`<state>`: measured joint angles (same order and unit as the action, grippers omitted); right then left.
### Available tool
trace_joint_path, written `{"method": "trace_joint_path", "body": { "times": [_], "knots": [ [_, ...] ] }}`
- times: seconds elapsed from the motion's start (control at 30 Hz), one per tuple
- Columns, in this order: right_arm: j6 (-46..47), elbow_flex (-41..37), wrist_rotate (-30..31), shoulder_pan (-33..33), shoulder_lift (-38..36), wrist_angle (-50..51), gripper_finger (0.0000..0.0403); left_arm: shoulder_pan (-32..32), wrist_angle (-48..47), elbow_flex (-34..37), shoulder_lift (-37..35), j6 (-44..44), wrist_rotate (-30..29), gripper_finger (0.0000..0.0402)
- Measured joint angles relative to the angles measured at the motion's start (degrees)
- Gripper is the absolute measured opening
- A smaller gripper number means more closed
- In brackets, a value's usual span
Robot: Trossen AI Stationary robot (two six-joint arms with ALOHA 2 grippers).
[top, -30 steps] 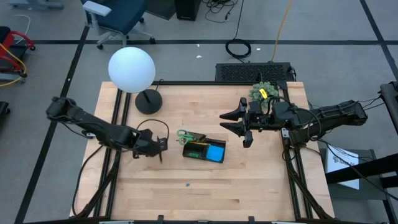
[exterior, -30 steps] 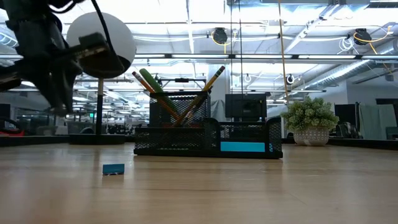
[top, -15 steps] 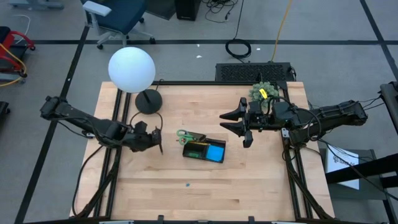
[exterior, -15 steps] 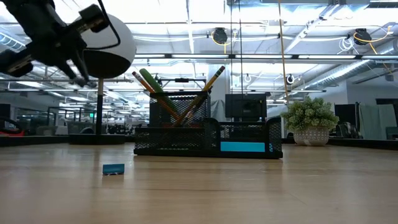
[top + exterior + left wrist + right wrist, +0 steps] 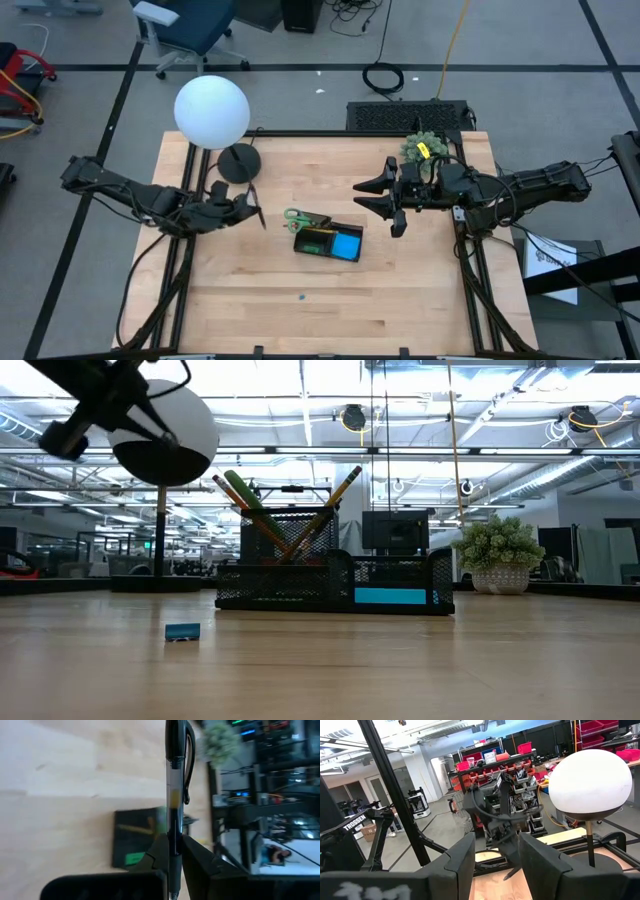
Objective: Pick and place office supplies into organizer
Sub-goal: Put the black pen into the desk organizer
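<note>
Your left claw (image 5: pixel 249 210) is raised off the tabletop (image 5: pixel 420 290) near its left edge, just in front of the black lamp base (image 5: pixel 238 162), and it is pinching a dark pen (image 5: pixel 175 785) between its fingers (image 5: pixel 197 855); the pen sticks out well past the fingertips. The left wrist view looks past the pen at the organizer (image 5: pixel 137 837), which sits well apart from the claw.

You have the organizer (image 5: pixel 328 241) near the middle of the tabletop. Its blue square pad (image 5: pixel 348 244) lies in the compartment on the right-hand side, and the green-handled scissors (image 5: pixel 298 217) poke out at the organizer's left back corner. From table height you can see two orange-yellow pencils (image 5: pixel 335 495) leaning out of the taller back section.

The tiny eraser (image 5: pixel 301 296) lies alone on the bare wood between the organizer and the front edge.

Your right claw (image 5: pixel 375 196) hangs spread and empty, right of the organizer, beside the green plant ball (image 5: pixel 421 146) at the back right.
</note>
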<state>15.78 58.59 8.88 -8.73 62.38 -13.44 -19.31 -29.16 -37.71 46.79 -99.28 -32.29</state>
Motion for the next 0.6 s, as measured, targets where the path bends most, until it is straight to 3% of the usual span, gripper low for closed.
{"method": "trace_joint_path", "body": {
  "times": [0.33, 0.6],
  "knots": [
    [0.0, 0.0, 0.0, 0.0, 0.0, 0.0, 0.0139, 2.4, 15.5, 0.0, -0.4, 20.2, -3.6, 0.0026],
    [0.0, 0.0, 0.0, 0.0, 0.0, 0.0, 0.0139, 7.6, 25.9, -0.1, 0.8, 36.3, 3.0, 0.0026]
  ]
}}
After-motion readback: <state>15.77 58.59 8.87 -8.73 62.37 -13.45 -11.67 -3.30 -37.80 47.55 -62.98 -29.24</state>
